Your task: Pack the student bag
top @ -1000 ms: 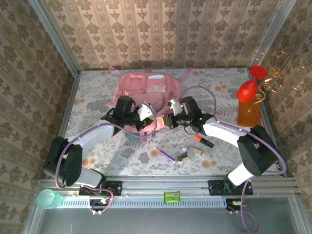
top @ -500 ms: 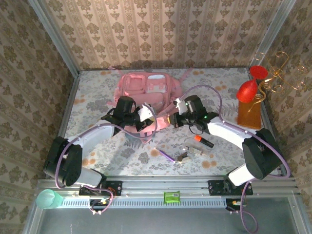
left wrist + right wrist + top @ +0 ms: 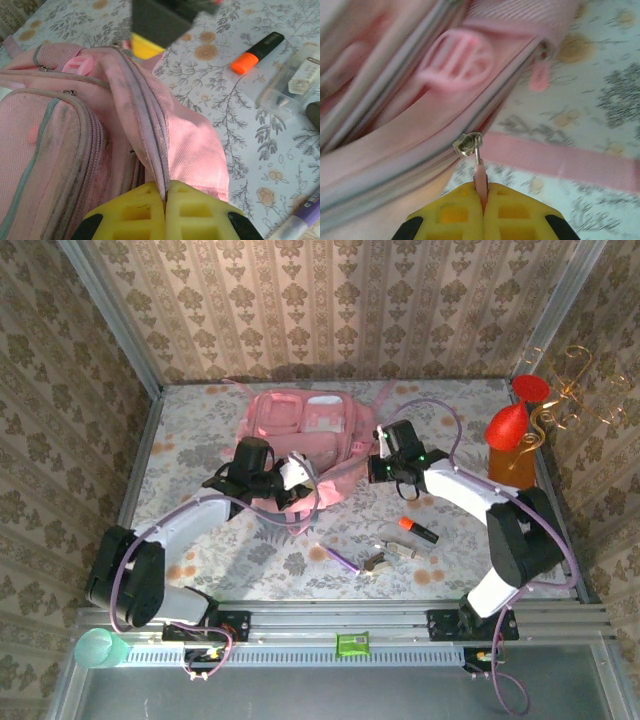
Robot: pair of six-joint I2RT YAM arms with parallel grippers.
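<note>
Floral-patterned table (image 3: 190, 440) carried the student bag (image 3: 300, 425) near the middle of its far edge, the left claw (image 3: 165, 200) clamped on its zip seam (image 3: 149, 142) and the right claw (image 3: 482, 196) pinching a zipper pull (image 3: 479, 175), so unzipping seemed in hand, next needing a steady draw along the track.

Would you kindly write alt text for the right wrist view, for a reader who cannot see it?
The yellow right gripper is shut on the thin pink pull tab of a silver metal zip slider on the soft pink fabric backpack. A round pink plastic buckle sits higher on the bag, and a pink strap lies across the floral tablecloth.
</note>
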